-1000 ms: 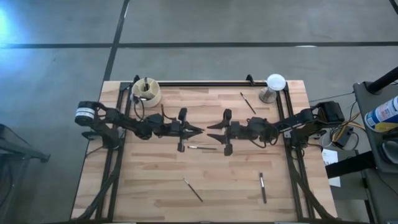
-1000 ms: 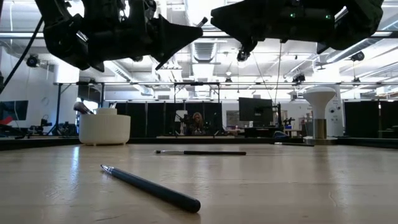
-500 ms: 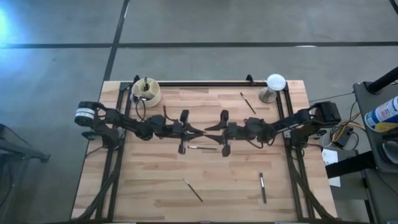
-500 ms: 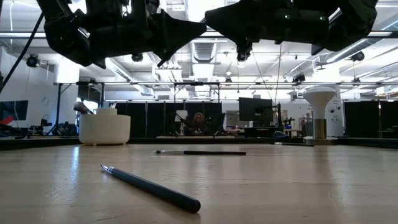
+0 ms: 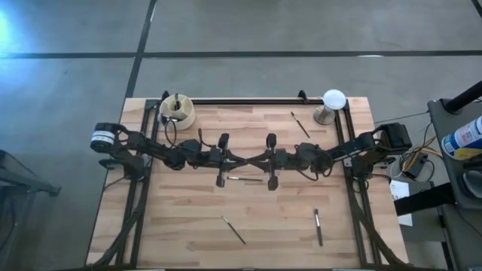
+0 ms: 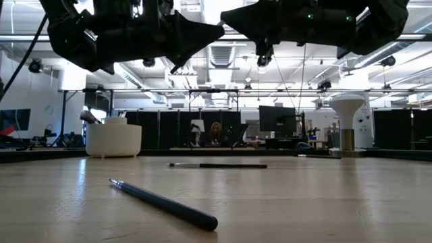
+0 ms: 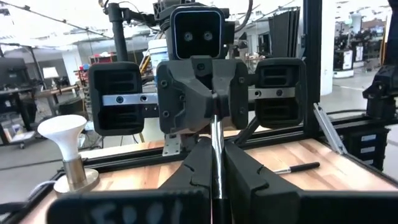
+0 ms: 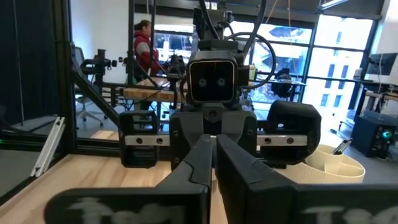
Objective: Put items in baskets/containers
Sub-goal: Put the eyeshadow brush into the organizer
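Jaws, left: closed on the held brush [image 7: 215, 149]; your left gripper [image 5: 242, 158] pinched the thin shaft between its fingers.
Jaws, right: drawn together at the other end of that shaft; your right gripper [image 5: 254, 158] met the left one tip to tip.
Where you held it: above the middle of the table [image 5: 181, 218], clear of the wood, between the two grippers.
Axis of held brush: level, running from one gripper straight to the other, along the table's long side.
Look of held brush: a thin, pale, shiny stick; neither end showed, so you could not tell which way the bristles pointed.
Cup [image 5: 178, 111]: round, cream, with inner dividers, at the far left corner of the table, well away from both grippers.
Already in cup: a dark-headed brush [image 6: 89, 117], leaning out over the rim.
Loose brushes: a dark one [image 5: 245, 179] lay just under the grippers, parallel to the held one; a slanted one [image 5: 233, 229] and a paler one [image 5: 318, 226] lay near the front edge; another [image 5: 300, 124] lay slanted by the white dome [image 5: 331, 105].
Only the left wrist view: showed the shaft itself; from overhead the grippers hid it.
Only the low view: showed both grippers well above the table.
Only the right wrist and low views: showed a person [image 8: 144, 46] in the room beyond.
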Controlling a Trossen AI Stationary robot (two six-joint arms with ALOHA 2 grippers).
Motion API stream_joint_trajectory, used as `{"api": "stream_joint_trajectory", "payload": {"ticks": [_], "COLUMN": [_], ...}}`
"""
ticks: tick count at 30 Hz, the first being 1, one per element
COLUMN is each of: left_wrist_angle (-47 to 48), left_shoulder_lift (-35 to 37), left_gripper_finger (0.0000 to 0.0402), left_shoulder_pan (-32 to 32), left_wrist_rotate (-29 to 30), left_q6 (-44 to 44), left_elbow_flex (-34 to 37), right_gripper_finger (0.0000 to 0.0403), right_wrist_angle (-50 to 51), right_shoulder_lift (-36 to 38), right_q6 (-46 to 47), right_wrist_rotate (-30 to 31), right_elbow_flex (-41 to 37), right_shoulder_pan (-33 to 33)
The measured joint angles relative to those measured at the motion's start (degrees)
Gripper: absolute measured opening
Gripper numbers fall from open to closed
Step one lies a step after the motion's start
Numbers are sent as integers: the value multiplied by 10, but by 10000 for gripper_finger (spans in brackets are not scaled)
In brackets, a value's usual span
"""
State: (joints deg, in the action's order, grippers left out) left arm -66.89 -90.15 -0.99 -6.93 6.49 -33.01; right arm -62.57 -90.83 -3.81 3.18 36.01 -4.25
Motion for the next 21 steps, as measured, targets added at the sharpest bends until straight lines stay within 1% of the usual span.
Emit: {"api": "stream_joint_trajectory", "payload": {"ticks": [2, 5, 9, 11, 16, 19, 21], "left_wrist_angle": [2, 22, 75, 105, 167, 188, 197], "left_shoulder_lift": [0, 1, 2, 2, 2, 2, 2], "left_gripper_finger": [33, 61, 93, 104, 113, 114, 114], "left_shoulder_pan": [0, 0, 0, 0, 0, 0, 0], "left_wrist_rotate": [3, 24, 33, 34, 34, 32, 32], "left_q6": [-17, -38, -42, -42, -38, -37, -35], "left_elbow_flex": [0, 0, -11, -22, -46, -53, -54], "right_gripper_finger": [10, 9, 8, 8, 8, 8, 8], "right_wrist_angle": [1, 13, 61, 95, 201, 267, 290], "right_shoulder_lift": [0, 1, 14, 25, 49, 52, 52], "right_q6": [0, 2, 2, 4, 8, 8, 10], "right_wrist_rotate": [0, 5, 27, 28, 31, 49, 59], "right_elbow_flex": [0, 0, 0, 2, 25, 44, 51], "right_shoulder_pan": [0, 0, 1, 3, 3, 1, 1]}}
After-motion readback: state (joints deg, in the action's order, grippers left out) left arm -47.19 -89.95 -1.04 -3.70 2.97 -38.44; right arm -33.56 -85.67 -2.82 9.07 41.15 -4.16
